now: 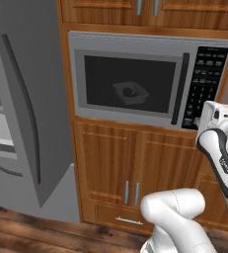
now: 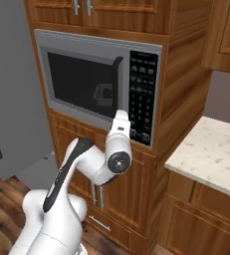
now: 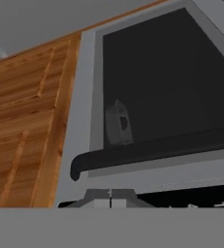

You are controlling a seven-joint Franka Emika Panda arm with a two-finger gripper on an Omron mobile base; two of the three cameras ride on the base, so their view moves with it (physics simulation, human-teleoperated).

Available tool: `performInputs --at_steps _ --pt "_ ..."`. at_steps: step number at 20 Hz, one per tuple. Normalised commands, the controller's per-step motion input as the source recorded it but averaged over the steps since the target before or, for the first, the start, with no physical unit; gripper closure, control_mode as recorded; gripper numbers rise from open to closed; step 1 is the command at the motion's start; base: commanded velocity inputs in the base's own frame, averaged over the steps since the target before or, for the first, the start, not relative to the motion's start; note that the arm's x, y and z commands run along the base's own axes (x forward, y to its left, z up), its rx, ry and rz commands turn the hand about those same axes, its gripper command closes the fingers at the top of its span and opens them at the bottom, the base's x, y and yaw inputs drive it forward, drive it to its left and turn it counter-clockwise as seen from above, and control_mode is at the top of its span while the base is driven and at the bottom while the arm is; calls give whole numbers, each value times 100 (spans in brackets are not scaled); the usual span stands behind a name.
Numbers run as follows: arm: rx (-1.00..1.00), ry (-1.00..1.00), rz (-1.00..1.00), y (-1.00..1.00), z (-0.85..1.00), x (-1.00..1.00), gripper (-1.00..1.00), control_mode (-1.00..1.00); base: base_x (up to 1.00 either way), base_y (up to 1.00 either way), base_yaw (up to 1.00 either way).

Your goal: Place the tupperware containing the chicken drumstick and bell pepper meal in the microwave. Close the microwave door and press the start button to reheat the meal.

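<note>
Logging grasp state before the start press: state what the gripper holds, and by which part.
Nothing is held. The gripper has its fingertips together, empty, near the microwave keypad. The tupperware sits inside behind the shut microwave door.

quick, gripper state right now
Gripper: shut, holding nothing, fingertips together at the black keypad panel of the large grey built-in microwave.

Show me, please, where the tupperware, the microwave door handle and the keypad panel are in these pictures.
tupperware (image 1: 131, 92): left base view, its middle, seen through the door window.
microwave door handle (image 1: 180, 89): left base view, mid-bar.
keypad panel (image 2: 142, 94): right base view, centre of the buttons.
</note>
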Motion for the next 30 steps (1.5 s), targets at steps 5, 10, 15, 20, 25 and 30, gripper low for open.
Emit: performInputs --at_steps 5,10,15,20,25,30 --pt "-2 0 0 0 -44 13 100 -100 0 0 0" --pt "-1 0 0 -1 -32 23 100 -100 0 0 0" --pt "0 0 0 -18 -14 30 100 -100 0 0 0" --pt "0 0 -1 -35 0 23 100 -100 0 0 0" --pt "0 0 -1 -25 -7 27 100 -100 0 0 0" --pt "-2 0 -3 -2 -23 34 100 -100 0 0 0"
